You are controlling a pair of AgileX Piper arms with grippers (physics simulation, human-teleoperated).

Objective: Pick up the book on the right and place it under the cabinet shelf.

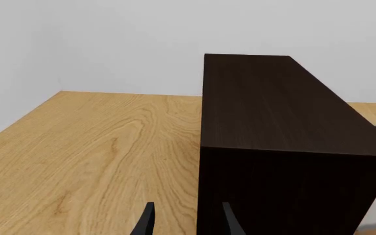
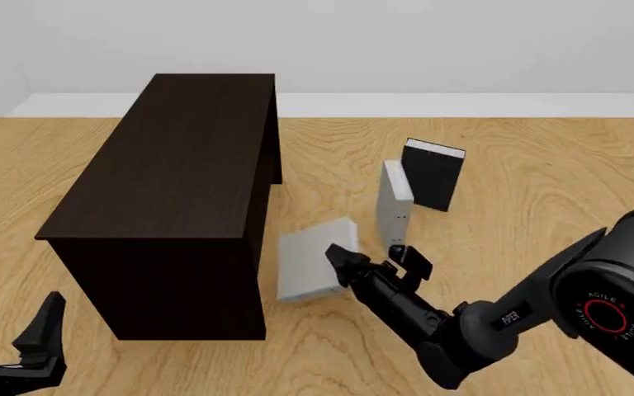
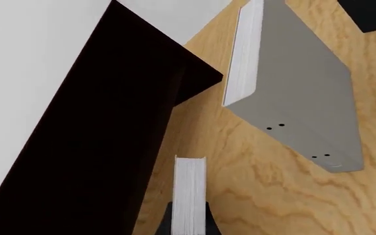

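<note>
The front camera sits high on the arms' side, looking forward and down over the wooden table (image 2: 537,181). The left wrist camera looks forward and slightly down over the table at the dark cabinet (image 1: 273,127), close to its end. The right wrist camera sits tight against the books beside that same cabinet (image 3: 96,137), shared by all three views.

The right arm reaches in from 4 o'clock toward 10 o'clock, its gripper (image 2: 378,262) closed on the book (image 2: 314,262) (page edges between the fingers). At 8 o'clock, the left gripper (image 2: 14,326) rests with fingers spread.
</note>
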